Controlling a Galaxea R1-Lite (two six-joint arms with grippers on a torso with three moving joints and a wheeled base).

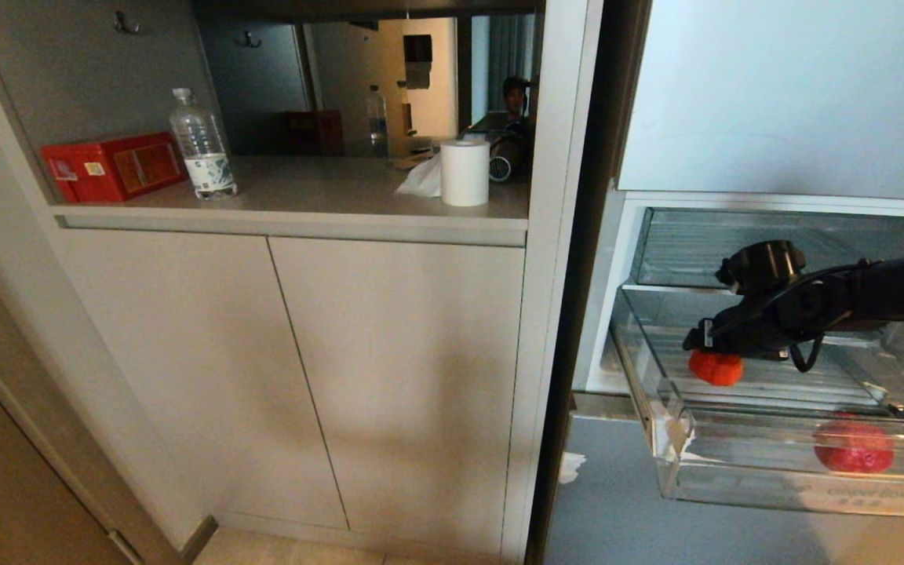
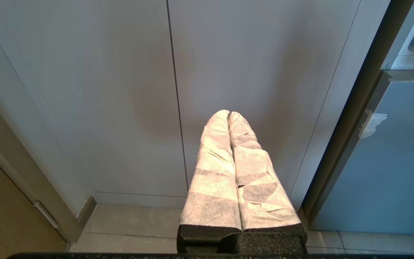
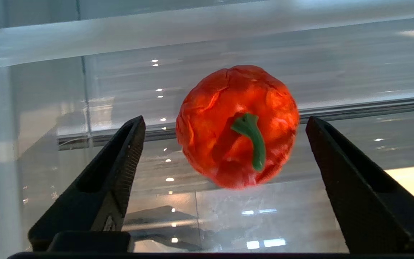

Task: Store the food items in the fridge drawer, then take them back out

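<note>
Shelf [image 1: 326, 196] in the cabinet, left to right: red box [image 1: 114, 166] at its left end, water bottle [image 1: 202, 145] beside it, paper roll [image 1: 464, 173] near the right end. Left gripper [image 2: 228, 114] is parked low, pointing at the cabinet doors [image 2: 120, 100], wrapped fingers pressed together, nothing held. Fridge on the right: drawer [image 1: 734, 471] is pulled out. Right gripper [image 3: 225, 126] is inside the drawer near its left wall, jaws spread wide either side of the pepper [image 3: 237, 126], gaps on both sides. Pepper sits on the drawer's ribbed floor, stem toward the wrist camera. Second red blob [image 1: 854, 446] shows through the drawer's front wall, toward the right; can't tell what it is.
</note>
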